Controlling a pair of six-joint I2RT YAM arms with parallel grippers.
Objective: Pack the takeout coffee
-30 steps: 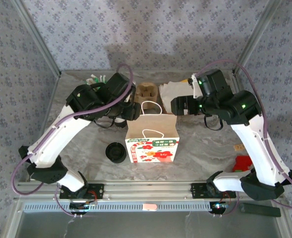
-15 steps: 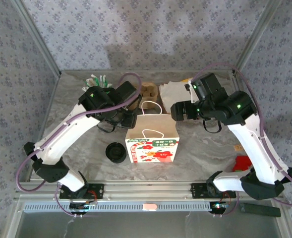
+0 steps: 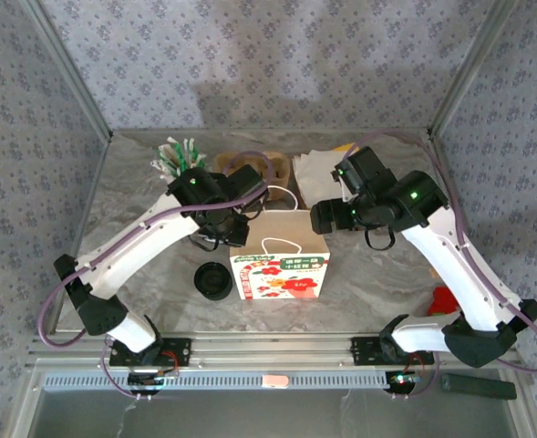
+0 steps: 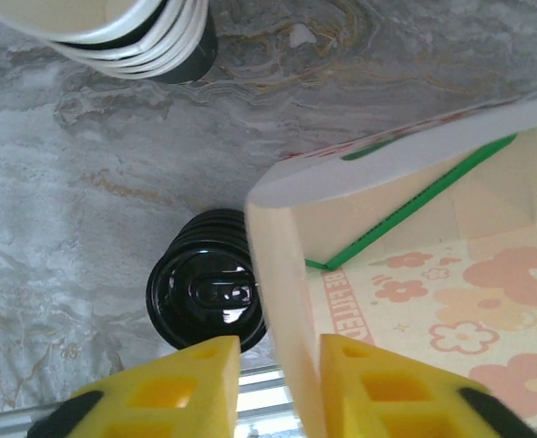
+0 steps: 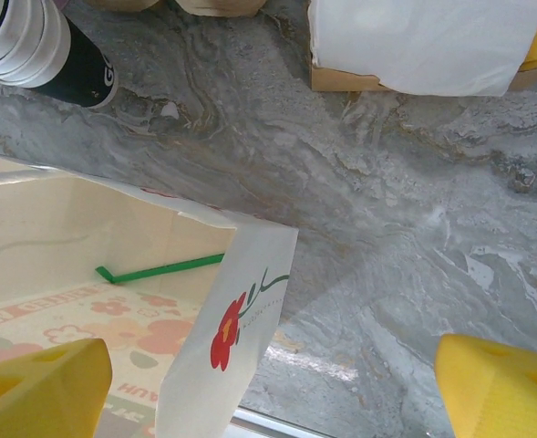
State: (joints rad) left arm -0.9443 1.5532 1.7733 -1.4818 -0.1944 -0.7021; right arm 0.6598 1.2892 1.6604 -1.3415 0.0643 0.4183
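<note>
By bag (image 4: 387,151): coffee (image 4: 209,297) (L gripper (image 4: 275,354) astride wall).

The left arm (image 3: 136,242) reaches from the table's near edge toward its middle, with the left gripper (image 4: 277,347) pointing down and its fingers narrowly parted. The right arm (image 3: 455,260) arches inward likewise, and the right gripper (image 5: 273,370) is spread wide.

The paper bag (image 4: 282,265) hid the takeout coffee's (image 4: 204,297) right edge; the frame's top edge cut off the stack of paper cups (image 4: 131,36).
</note>
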